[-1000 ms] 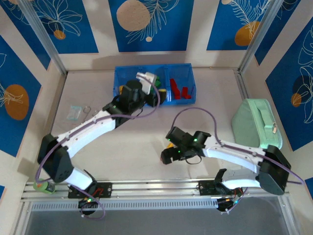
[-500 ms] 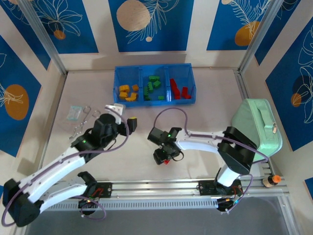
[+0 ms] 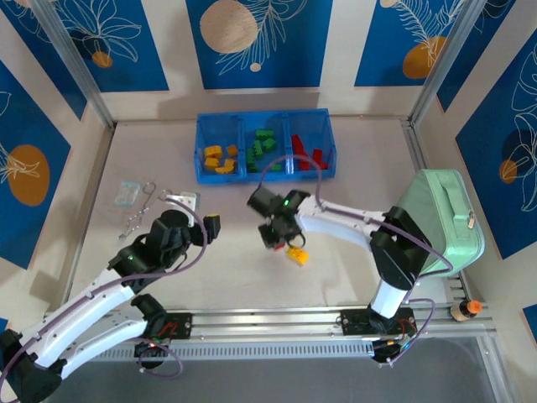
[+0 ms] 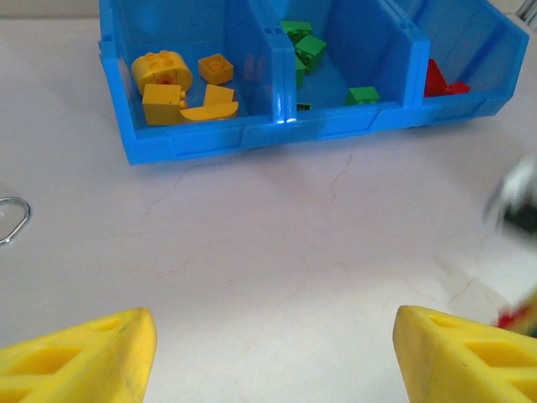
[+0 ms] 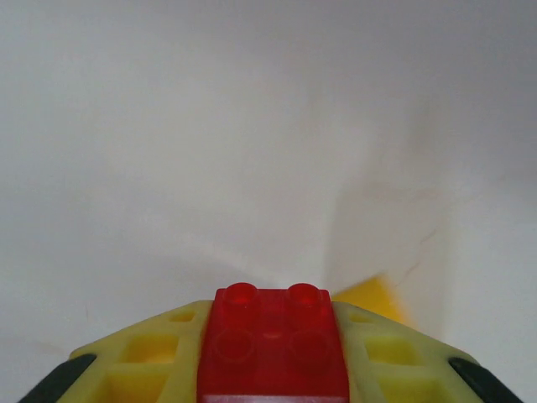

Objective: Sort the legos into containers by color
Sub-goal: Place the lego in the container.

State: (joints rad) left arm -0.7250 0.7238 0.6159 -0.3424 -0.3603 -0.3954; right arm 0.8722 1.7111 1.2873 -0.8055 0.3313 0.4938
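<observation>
The blue three-compartment tray stands at the back, holding yellow and orange legos on the left, green legos in the middle and red legos on the right. My right gripper is shut on a red lego, over the table in front of the tray. A yellow lego lies on the table just beside it. My left gripper is open with nothing between its yellow fingers, to the left of the right one.
A mint-green zipped case lies at the right edge. A small clear packet and metal rings lie at the left. The right arm's blurred wrist shows at the right of the left wrist view.
My left arm has pulled back from the tray to the near left, open. My right gripper has moved left and towards the tray with the red lego; the yellow lego stays on the table.
</observation>
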